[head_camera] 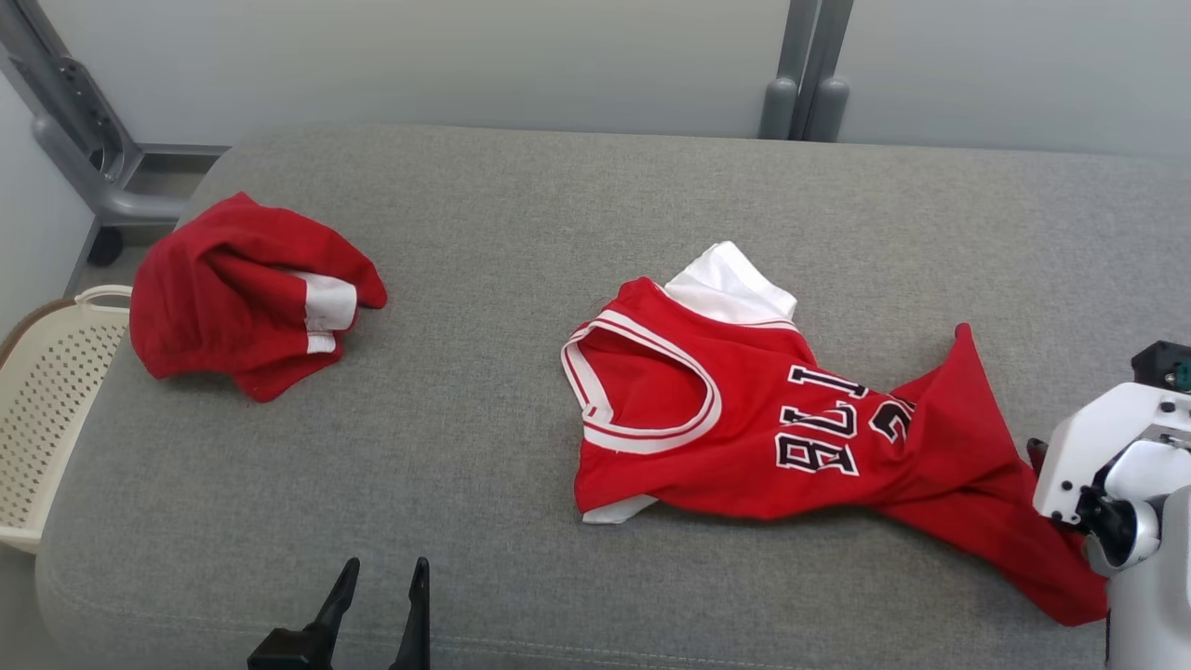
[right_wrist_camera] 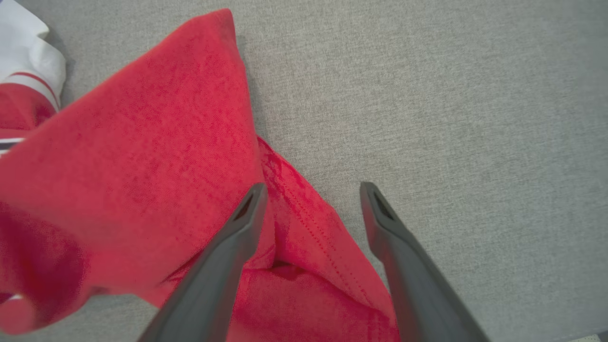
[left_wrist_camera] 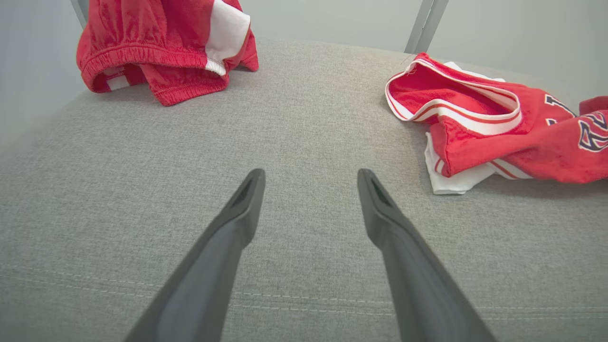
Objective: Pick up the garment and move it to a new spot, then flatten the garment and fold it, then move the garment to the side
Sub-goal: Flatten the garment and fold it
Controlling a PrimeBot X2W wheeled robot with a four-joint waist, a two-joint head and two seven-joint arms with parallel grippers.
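Jersey (head_camera: 744,409) lies crumpled and twisted on grey cushion (head_camera: 484,233), right of centre. Right gripper (right_wrist_camera: 312,191) spread wide over red hem, gripping nothing. Left gripper (left_wrist_camera: 309,175) spread over bare cushion. Risks: pinching doubled folds locks twist in; hem near front edge may slide off.

Red shorts (head_camera: 233,288): crumpled, white-trimmed, on grey cushion (head_camera: 484,419), far left.
Cream basket (head_camera: 46,400): perforated, beside cushion's left edge.
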